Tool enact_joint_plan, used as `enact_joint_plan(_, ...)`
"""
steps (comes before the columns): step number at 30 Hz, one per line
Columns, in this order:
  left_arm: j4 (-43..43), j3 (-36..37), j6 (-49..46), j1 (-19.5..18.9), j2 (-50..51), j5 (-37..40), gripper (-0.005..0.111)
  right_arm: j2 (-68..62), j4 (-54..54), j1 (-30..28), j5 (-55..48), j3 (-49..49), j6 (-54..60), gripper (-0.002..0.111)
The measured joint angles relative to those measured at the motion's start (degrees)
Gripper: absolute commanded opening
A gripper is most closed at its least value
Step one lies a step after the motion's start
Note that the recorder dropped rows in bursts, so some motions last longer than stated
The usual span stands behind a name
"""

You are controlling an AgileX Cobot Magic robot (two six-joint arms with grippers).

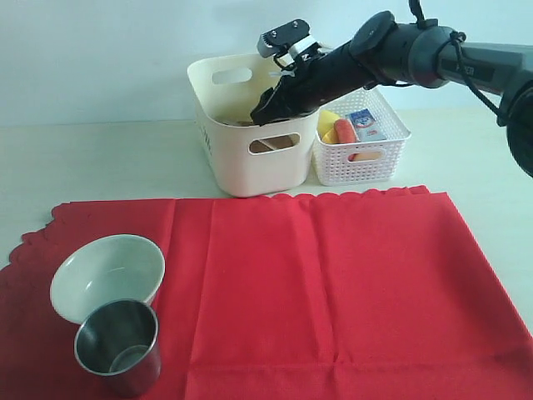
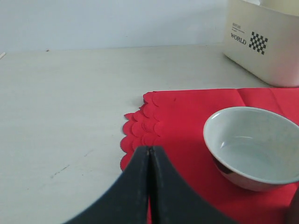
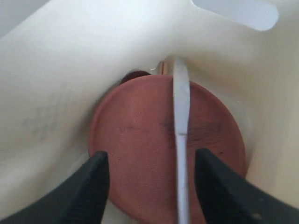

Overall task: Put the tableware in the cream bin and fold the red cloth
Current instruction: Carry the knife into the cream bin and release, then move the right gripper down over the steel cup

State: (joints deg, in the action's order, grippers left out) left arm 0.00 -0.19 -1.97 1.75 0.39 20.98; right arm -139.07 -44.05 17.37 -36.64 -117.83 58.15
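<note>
Two pieces on the large red scalloped cloth (image 1: 333, 283), exterior view, lower left: pale grey-white bowl (image 1: 107, 273), steel cup (image 1: 117, 346); right hand (image 1: 268, 102) down in tall cream plastic bin (image 1: 241, 171), upper centre. Left wrist view: left hand (image 2: 150, 186) pinched shut, empty, bowl (image 2: 254, 147) just beside; nearer arm. Right wrist view: right hand (image 3: 152, 177) wide, empty, over round brown plate (image 3: 131, 140) and silver knife (image 3: 181, 121) in bin.

Pale blue-white wall (image 1: 100, 50) behind an off-white tabletop (image 1: 100, 158)
</note>
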Motion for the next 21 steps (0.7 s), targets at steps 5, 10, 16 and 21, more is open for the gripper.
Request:
enact_joint_plan(5,0.0,0.0,0.0,0.0,0.0,0.0,0.0,2.21,0.72,0.14,-0.38,0.11,-3.2,0.061)
enact_joint_plan(10,0.0,0.0,0.0,0.0,0.0,0.0,0.0,7.41,0.83,-0.07,-1.51,0.11,-7.31,0.061)
enact_joint_plan(16,0.0,0.0,0.0,0.0,0.0,0.0,0.0,15.26,0.84,-0.07,-10.0,0.11,-13.1,0.058)
enact_joint_plan(21,0.0,0.0,0.0,0.0,0.0,0.0,0.0,22.05,3.66,-0.07,-23.14,1.47,-19.4,0.051)
